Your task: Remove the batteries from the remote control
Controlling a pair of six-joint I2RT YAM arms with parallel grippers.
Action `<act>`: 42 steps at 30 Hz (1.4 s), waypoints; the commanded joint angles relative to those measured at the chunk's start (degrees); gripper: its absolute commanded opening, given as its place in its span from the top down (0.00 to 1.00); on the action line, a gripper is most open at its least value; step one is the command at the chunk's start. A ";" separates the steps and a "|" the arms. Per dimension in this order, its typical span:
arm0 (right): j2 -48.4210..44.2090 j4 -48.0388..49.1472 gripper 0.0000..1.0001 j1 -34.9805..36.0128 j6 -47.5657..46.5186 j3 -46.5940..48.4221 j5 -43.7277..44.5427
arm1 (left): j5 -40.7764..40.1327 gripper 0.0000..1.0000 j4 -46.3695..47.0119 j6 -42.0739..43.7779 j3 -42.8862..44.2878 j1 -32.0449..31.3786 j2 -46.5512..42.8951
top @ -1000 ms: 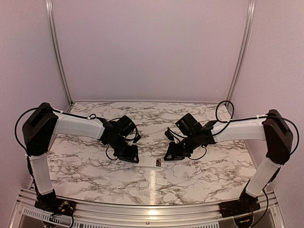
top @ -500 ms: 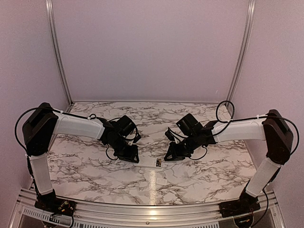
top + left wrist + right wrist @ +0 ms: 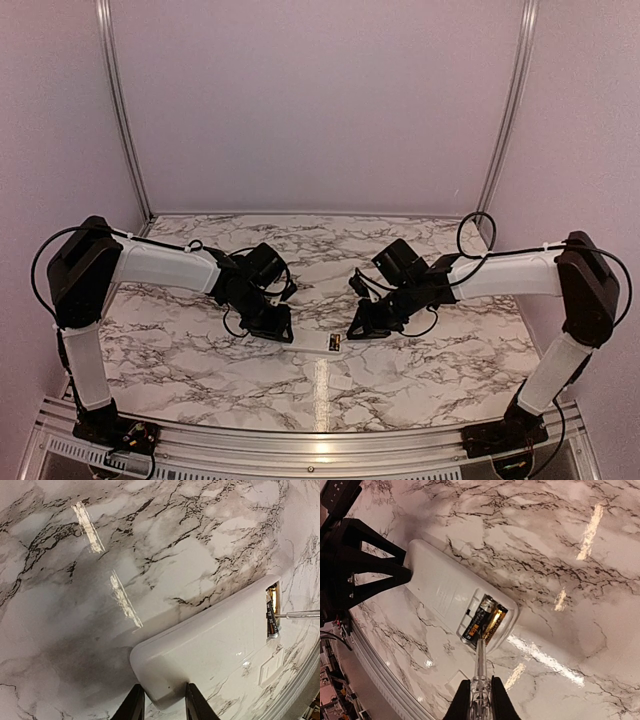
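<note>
Prying seems the step in hand: the left gripper (image 3: 160, 701) pinches one end of the remote control (image 3: 210, 645) on the table (image 3: 75, 580) while the right gripper (image 3: 481, 700), clamped on a slim tool (image 3: 480, 666), sets its tip against the batteries (image 3: 483, 621), which next need levering upward.

The worktop (image 3: 560, 555) is glossy white marble with grey-black veining and bright streaks of glare. Left of centre in the right wrist view, the remote control (image 3: 440, 587) is plain white with a dark recess. The batteries (image 3: 482, 622) are black with gold-copper bands. At lower centre, the slim pointed rod (image 3: 481, 660) is clear to silvery grey. The left tool (image 3: 160, 697) and right tool (image 3: 480, 700) have black fingers. The walls (image 3: 320, 100) are pale lilac.
</note>
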 commanded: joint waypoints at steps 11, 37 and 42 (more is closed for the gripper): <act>-2.03 0.70 1.00 -0.33 1.93 -0.14 -0.58 | -1.27 0.71 0.29 0.12 -1.42 -1.03 0.80; -4.40 6.52 1.00 -0.72 5.30 -3.47 -1.70 | -0.94 0.71 0.11 0.33 -1.28 -1.24 1.00; -3.61 6.15 1.00 -0.98 5.03 -2.97 -1.41 | -0.94 0.71 0.03 0.47 -1.29 -1.28 1.05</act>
